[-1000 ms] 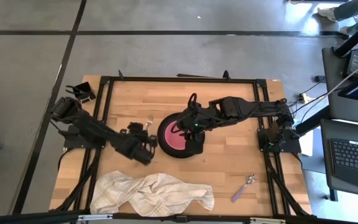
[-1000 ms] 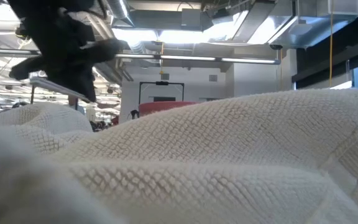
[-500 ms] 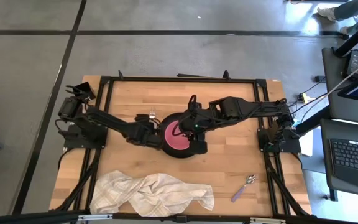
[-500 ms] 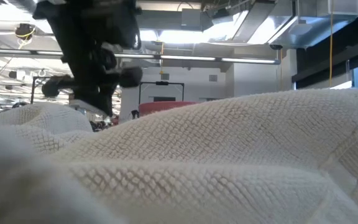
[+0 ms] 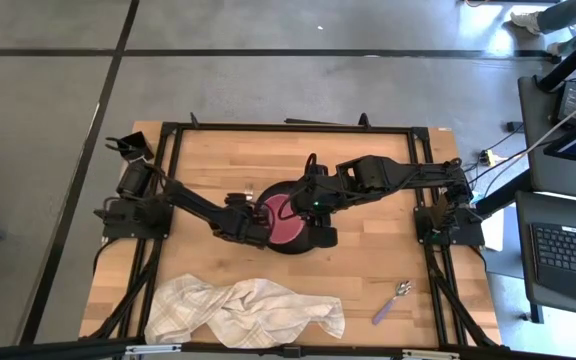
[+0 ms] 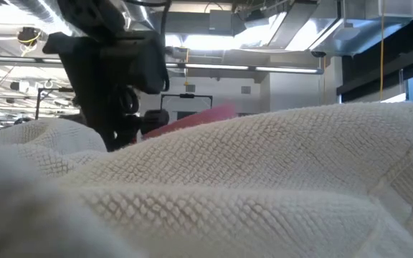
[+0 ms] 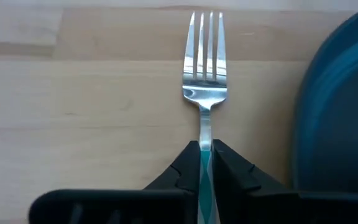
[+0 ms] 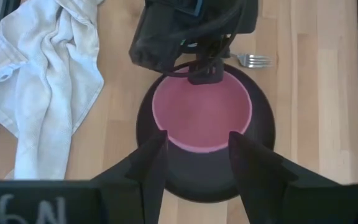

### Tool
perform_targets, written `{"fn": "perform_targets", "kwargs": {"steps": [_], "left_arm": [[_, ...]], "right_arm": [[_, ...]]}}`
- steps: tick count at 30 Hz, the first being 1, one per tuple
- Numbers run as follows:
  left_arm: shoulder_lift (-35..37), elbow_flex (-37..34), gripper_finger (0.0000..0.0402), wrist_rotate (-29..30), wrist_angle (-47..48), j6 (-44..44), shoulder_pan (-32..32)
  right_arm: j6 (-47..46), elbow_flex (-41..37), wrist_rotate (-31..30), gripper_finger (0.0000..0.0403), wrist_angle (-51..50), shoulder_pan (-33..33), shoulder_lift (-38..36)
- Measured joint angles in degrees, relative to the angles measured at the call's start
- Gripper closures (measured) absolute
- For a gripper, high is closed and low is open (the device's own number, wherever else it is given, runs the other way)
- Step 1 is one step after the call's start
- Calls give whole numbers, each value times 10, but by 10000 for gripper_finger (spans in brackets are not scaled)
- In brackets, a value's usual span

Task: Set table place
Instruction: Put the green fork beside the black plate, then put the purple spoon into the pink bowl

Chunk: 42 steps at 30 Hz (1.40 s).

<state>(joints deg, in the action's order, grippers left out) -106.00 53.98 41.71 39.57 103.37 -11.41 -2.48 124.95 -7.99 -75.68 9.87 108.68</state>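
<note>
The black plate point(image 5: 316, 240) lies mid-table with the pink bowl point(image 5: 283, 225) in it. My left gripper point(image 5: 249, 207) is at the plate's left edge, shut on the silver fork point(image 7: 205, 93). The fork's tines point to the far edge, and it also shows in the right wrist view point(image 8: 253, 60). My right gripper point(image 8: 197, 134) is open above the bowl point(image 8: 201, 115), with one finger over each side of it, touching nothing that I can see. The purple-handled spoon point(image 5: 388, 305) lies at the near right. My left gripper pinches the fork's handle point(image 7: 205, 138) just behind the neck, between its two fingertips point(image 7: 188, 158). The fingers lie along the fork and point toward the far edge. The fork is level and low over the wood beside the plate point(image 7: 347, 112). I cannot tell whether it touches the table.
A crumpled white towel point(image 5: 248, 310) lies along the near edge and fills most of the low view point(image 6: 264, 186). Bare wood shows to the right of the plate and at the far left. A black metal frame point(image 5: 288, 127) edges the table.
My left gripper has moved down toward the table, by the plate's left edge, still shut on the fork. In the low view the pink bowl's rim was level before and now slants. My right gripper stays over the bowl.
</note>
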Motion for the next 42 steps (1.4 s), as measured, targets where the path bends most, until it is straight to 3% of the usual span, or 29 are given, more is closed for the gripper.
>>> {"fn": "perform_targets", "kwargs": {"steps": [4,13,22,28,42], "left_arm": [[-5,0,362,-8,-3,10,-1],[7,0,384,7,-2,-9,-4],[7,0,301,6,-8,-33,17],[13,0,282,6,-15,-55,21],[161,1,304,63,-17,-145,21]], "right_arm": [[-2,0,0,233,-1,0,0],[-3,0,0,233,0,0,0],[-4,0,0,233,0,0,0],[-5,0,0,233,0,0,0],[-7,0,0,233,0,0,0]]}}
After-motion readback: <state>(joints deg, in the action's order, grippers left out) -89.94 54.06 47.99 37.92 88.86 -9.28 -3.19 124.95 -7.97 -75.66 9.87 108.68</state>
